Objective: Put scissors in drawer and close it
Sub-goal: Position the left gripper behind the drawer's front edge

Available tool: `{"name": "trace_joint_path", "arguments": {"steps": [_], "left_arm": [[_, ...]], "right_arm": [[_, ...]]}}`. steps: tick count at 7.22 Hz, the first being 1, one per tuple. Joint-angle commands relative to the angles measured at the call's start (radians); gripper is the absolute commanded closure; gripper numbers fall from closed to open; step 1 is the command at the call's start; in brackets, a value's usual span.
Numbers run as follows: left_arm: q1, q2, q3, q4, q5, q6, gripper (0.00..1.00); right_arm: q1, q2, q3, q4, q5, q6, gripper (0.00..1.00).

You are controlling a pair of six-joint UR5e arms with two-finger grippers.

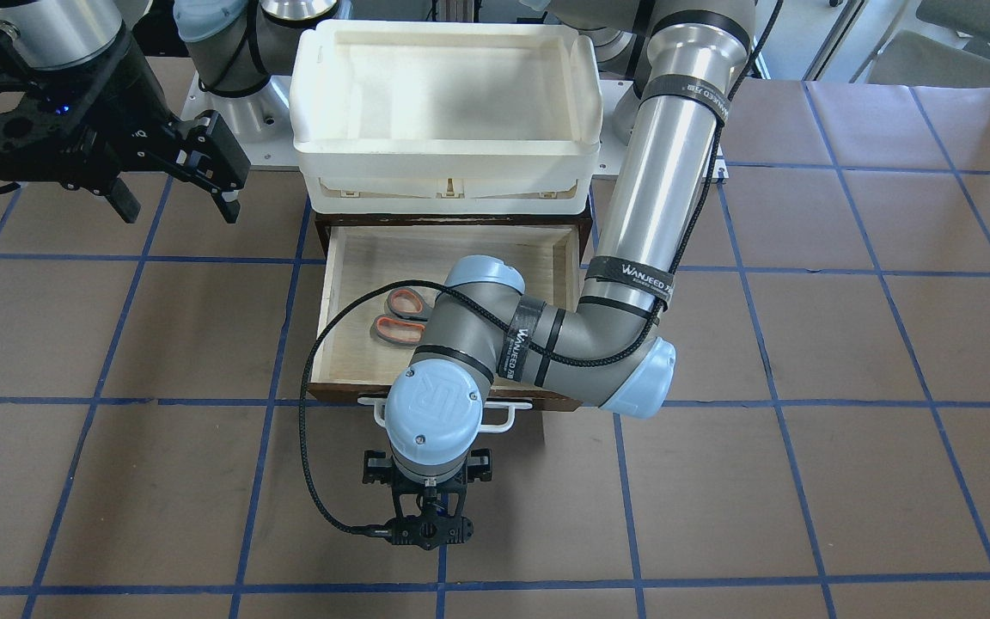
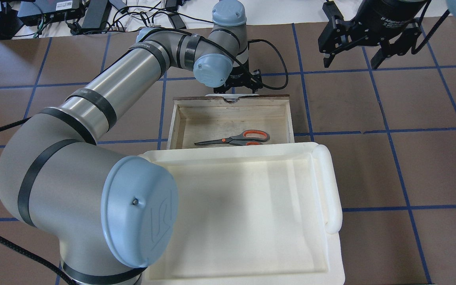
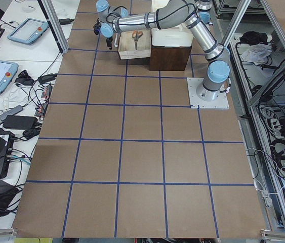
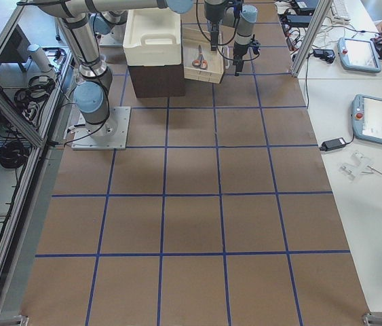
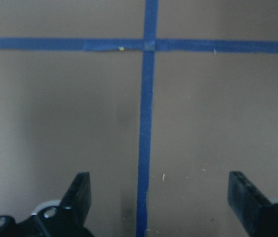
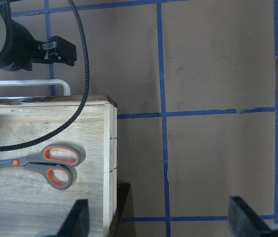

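Observation:
The scissors (image 1: 403,315) lie flat inside the open drawer (image 1: 328,292), with grey and orange handles; they also show in the overhead view (image 2: 238,138) and the right wrist view (image 6: 50,163). The drawer (image 2: 228,116) is pulled out, with its white wire handle (image 1: 502,422) at the front. My left gripper (image 1: 426,492) points down just in front of that handle, open and empty, with only bare table between its fingers (image 5: 79,190). My right gripper (image 1: 175,205) is open and empty, held high beside the drawer.
A white plastic tray (image 1: 314,146) sits on top of the dark cabinet (image 3: 170,55) that houses the drawer. The left arm's elbow and forearm (image 1: 538,340) hang over the drawer and hide the scissors' blades in the front view. A black cable (image 1: 314,464) loops beside it.

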Motion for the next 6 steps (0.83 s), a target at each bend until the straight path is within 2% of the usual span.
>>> {"name": "trace_joint_path", "arguments": {"steps": [1, 6], "left_arm": [[-0.005, -0.02, 0.008, -0.038, -0.036, 0.009, 0.0], [-0.005, -0.009, 0.005, -0.156, -0.034, 0.045, 0.0]], "right_arm": [[0.0, 0.0, 0.003, 0.002, -0.001, 0.0, 0.0], [0.0, 0.0, 0.006, 0.004, 0.0, 0.0, 0.0]]}}
